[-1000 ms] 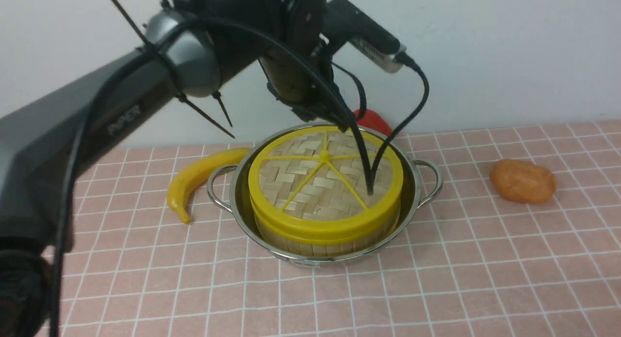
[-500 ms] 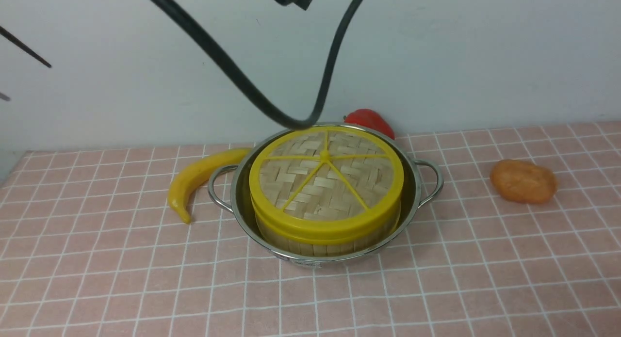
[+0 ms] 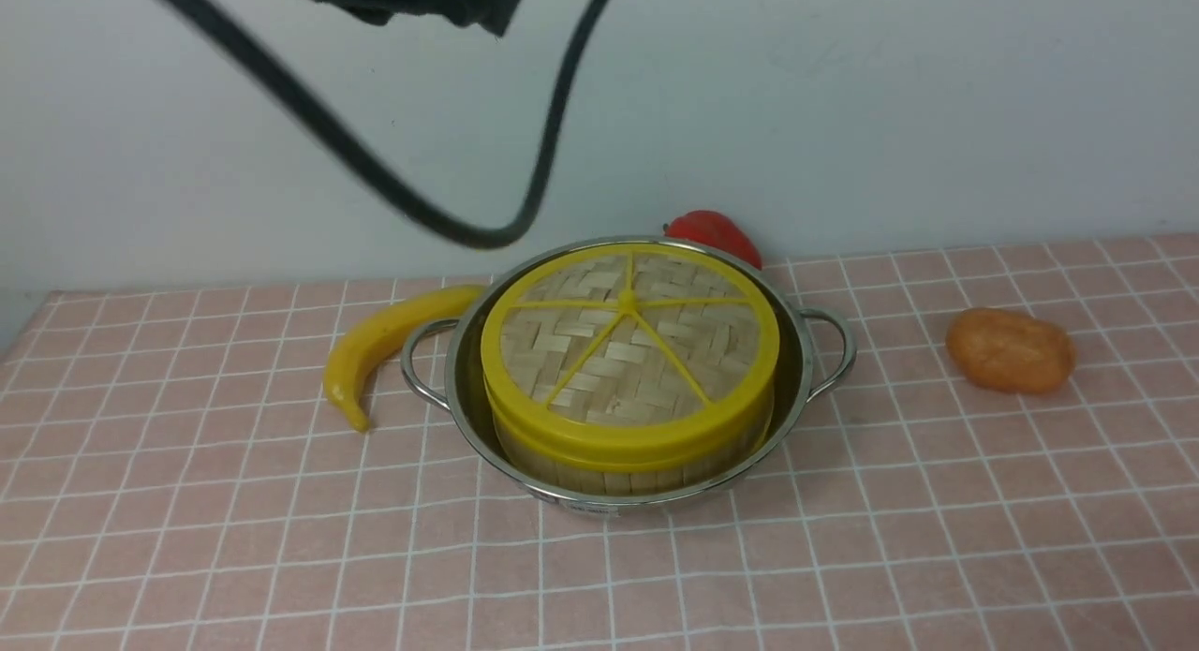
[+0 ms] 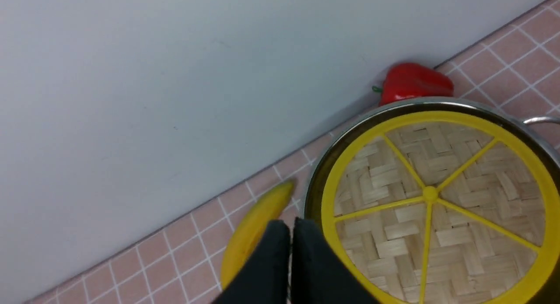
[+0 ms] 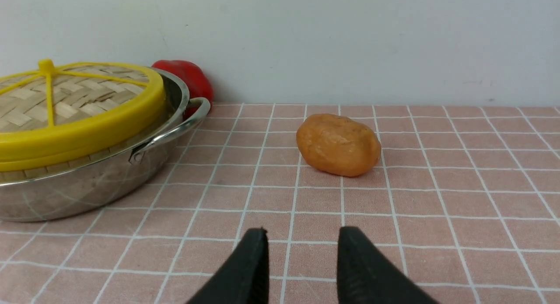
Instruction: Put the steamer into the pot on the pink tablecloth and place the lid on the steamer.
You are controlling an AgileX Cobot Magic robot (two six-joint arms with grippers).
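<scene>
Judging from how things lie, your work is nearly done: the lid point(image 3: 628, 337) sits flat on the steamer point(image 3: 618, 464), which stands inside the pot point(image 3: 796, 361) on the pink tablecloth point(image 3: 843, 539). Your left gripper point(image 4: 290, 234) hangs above the pot's banana-side edge with its jaws pressed together on nothing, so draw it back to the left and down, away from the pot, keeping its dangling cable point(image 3: 440, 222) off the lid. Your right gripper point(image 5: 302, 247) hovers low over the cloth, jaws parted and empty; leave it there.
</scene>
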